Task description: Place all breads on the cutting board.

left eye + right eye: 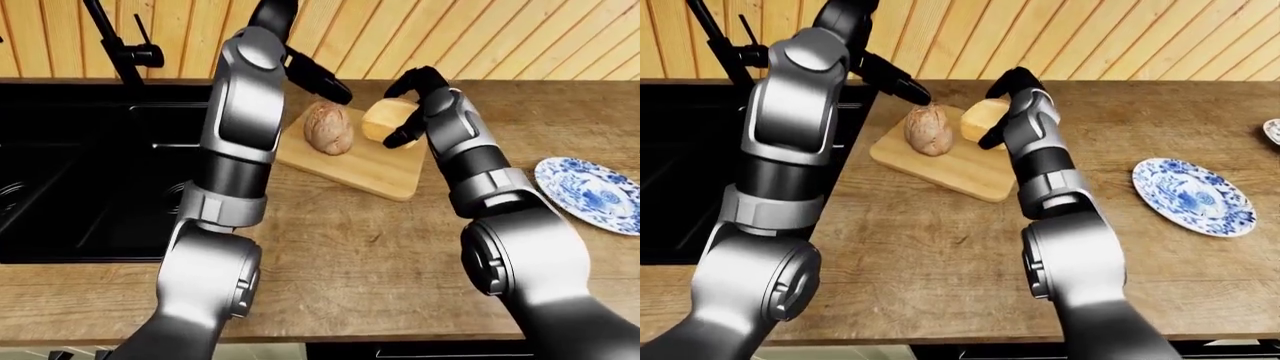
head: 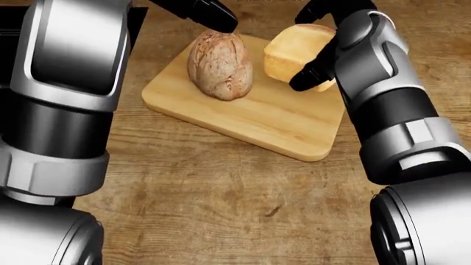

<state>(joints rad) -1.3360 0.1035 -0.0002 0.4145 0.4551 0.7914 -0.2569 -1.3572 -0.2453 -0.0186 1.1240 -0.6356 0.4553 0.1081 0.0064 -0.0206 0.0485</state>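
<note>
A wooden cutting board [image 2: 258, 121] lies on the wooden counter. A brown oval loaf [image 2: 219, 65] rests on its upper left part. My left hand [image 2: 213, 16] hovers just over the loaf's top end with fingers extended, holding nothing. My right hand [image 1: 395, 111] is shut on a pale yellow bread roll [image 2: 294, 52], with fingers above and below it. The roll is at the board's upper right corner. I cannot tell whether it touches the board.
A black sink [image 1: 90, 165] with a black faucet [image 1: 120, 45] fills the left. A blue-and-white plate [image 1: 1192, 193] lies on the counter at the right. Another plate's edge [image 1: 1272, 129] shows at the far right. A wood-slat wall runs along the top.
</note>
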